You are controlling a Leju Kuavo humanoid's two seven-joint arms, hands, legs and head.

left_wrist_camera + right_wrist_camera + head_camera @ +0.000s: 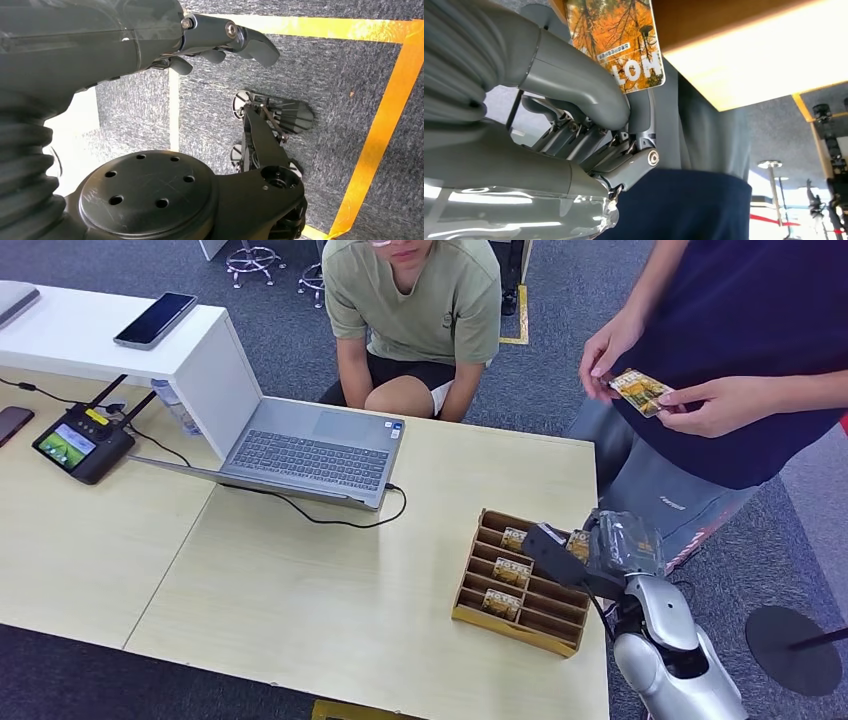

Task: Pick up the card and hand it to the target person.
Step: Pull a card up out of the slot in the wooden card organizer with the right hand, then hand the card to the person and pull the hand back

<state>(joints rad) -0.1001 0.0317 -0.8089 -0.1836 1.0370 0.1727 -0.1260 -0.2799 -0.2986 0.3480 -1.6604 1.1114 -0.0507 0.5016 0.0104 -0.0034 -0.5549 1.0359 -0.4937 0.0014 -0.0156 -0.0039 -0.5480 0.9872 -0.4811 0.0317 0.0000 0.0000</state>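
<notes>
My right hand is at the table's right edge, over the far right corner of a wooden card box whose slots hold several cards. In the right wrist view the thumb and a finger of this hand pinch an orange card with an autumn tree picture by its lower edge. A person in a dark blue top stands just beyond the table's right side, holding a similar card in both hands. My left hand hangs over grey carpet, holding nothing, fingers loosely apart.
A second person in a green shirt sits behind the table. An open laptop with a black cable, a handheld controller and a white shelf bearing a phone occupy the left. Yellow floor tape marks the carpet.
</notes>
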